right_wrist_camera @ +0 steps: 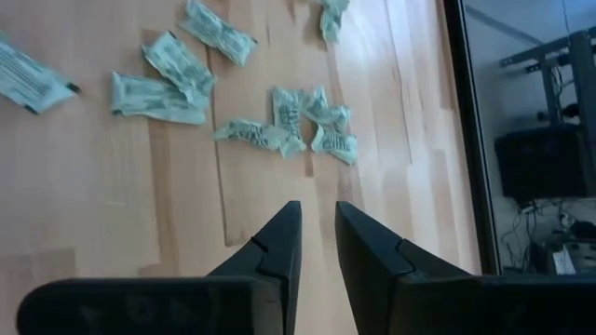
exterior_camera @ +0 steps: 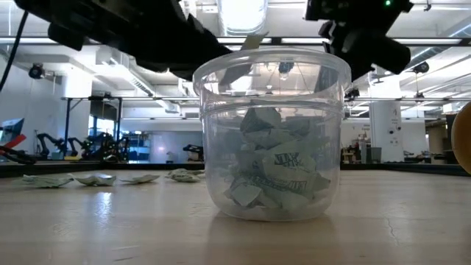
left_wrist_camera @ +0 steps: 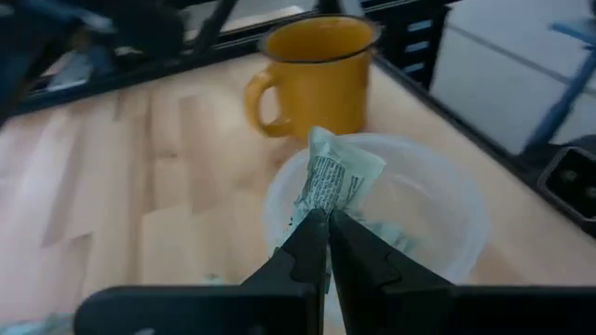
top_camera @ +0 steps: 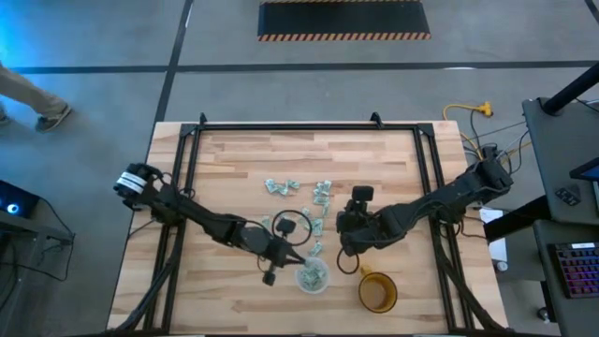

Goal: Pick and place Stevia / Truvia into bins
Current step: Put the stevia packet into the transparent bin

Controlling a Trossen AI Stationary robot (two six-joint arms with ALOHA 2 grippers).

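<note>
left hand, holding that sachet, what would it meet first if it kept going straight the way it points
Probably the small round clear plastic cup: the left hand pinches a pale green paper sachet right over it, though depth is unclear.

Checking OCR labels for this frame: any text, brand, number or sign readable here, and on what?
Nothing reads clearly.
Sachet pinched in the left end effector above the clear cup: rows of dark print, blurred.
Sachets inside the cup, low view: a dark logo-like mark, not legible.
Loose sachets on the table: print too small.
Amber mug: no marking visible.
</note>
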